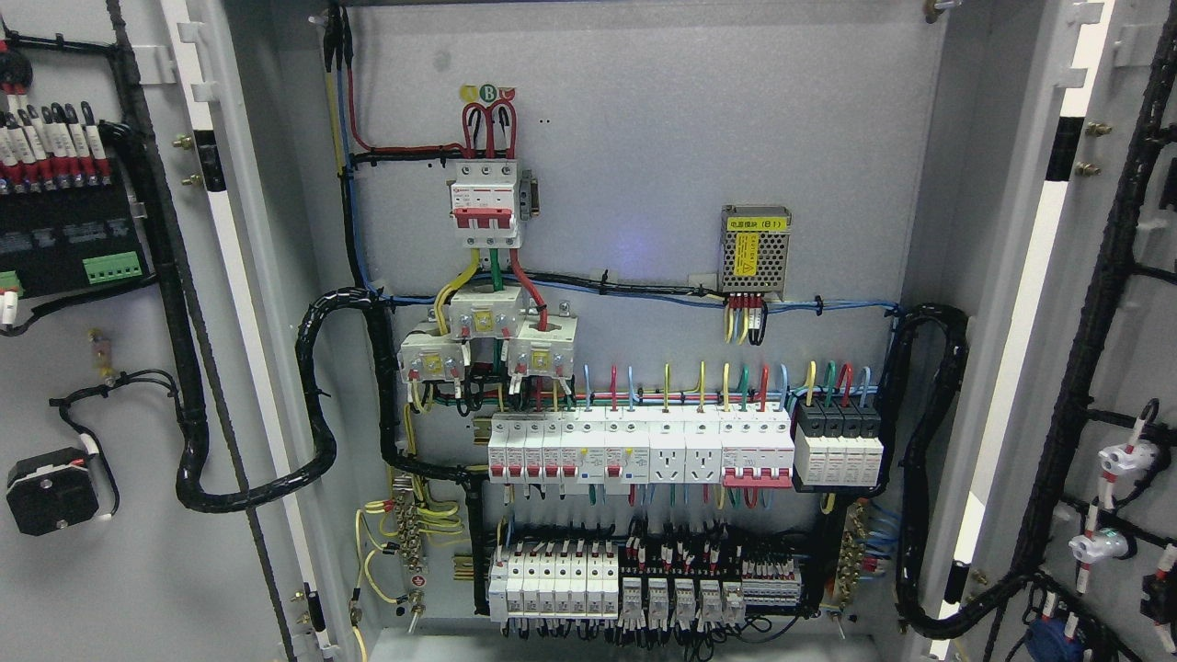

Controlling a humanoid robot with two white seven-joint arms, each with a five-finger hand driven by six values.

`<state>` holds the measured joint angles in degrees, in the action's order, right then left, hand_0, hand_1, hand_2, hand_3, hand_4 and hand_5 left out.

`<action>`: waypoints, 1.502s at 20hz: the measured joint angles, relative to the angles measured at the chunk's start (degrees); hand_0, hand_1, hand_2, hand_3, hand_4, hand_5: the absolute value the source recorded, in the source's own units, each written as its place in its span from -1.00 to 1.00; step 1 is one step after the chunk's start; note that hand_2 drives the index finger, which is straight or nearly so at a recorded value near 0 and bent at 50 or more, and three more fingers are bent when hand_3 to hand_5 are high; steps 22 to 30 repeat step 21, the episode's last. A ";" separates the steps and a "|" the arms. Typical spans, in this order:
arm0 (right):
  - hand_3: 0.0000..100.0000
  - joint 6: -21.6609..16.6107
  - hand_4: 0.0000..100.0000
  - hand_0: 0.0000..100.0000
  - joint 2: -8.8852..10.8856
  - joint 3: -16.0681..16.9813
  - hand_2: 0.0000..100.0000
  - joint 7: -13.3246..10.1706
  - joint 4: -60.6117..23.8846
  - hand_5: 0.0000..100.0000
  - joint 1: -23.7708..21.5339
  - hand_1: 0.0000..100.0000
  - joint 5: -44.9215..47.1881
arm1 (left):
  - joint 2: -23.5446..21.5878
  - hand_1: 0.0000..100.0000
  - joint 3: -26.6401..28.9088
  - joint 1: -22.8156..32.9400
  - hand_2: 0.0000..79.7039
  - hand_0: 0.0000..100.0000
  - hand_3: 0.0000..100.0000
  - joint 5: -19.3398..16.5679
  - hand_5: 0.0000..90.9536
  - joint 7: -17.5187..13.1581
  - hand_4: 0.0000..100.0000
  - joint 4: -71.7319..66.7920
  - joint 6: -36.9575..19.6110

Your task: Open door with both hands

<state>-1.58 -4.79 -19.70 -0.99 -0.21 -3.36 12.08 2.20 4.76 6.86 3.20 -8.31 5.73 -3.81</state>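
Head view: grey cabinet [644,138] standing wide open, both doors swung out, no robot hand showing.

Left door [110,570] hanging open at the picture's left, its inside facing out, carrying a black boxy part [51,492] low down and a thick black cable bundle [175,303] running along it. Right door [1117,303] hanging open at the right, also inside out, holding black cables and small white parts [1126,458]. Between the doors, sitting on the back panel: a red and white main breaker [485,204] up high, a small metal power box with a yellow label [756,248] to its right, a long row of white breakers [634,450] across the middle, more white blocks [552,579] lower down. Cannot tell whether either hand is apart or together, both being out of sight.
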 measured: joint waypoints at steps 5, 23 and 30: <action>-1.00 -0.04 -1.00 -0.23 -0.21 0.01 -1.00 0.36 0.08 -1.00 0.00 -1.00 -0.02 | 0.09 -1.00 0.17 0.00 -1.00 -1.00 -1.00 0.01 -1.00 0.00 -1.00 0.01 -0.03; -1.00 -0.09 -1.00 -0.23 -0.44 0.04 -1.00 0.67 0.18 -1.00 -0.13 -1.00 -0.03 | 0.22 -1.00 0.30 -0.23 -1.00 -1.00 -1.00 0.02 -1.00 0.00 -1.00 0.20 -0.03; -1.00 -0.09 -1.00 -0.23 -0.44 0.04 -1.00 0.67 0.18 -1.00 -0.13 -1.00 -0.03 | 0.22 -1.00 0.30 -0.23 -1.00 -1.00 -1.00 0.02 -1.00 0.00 -1.00 0.20 -0.03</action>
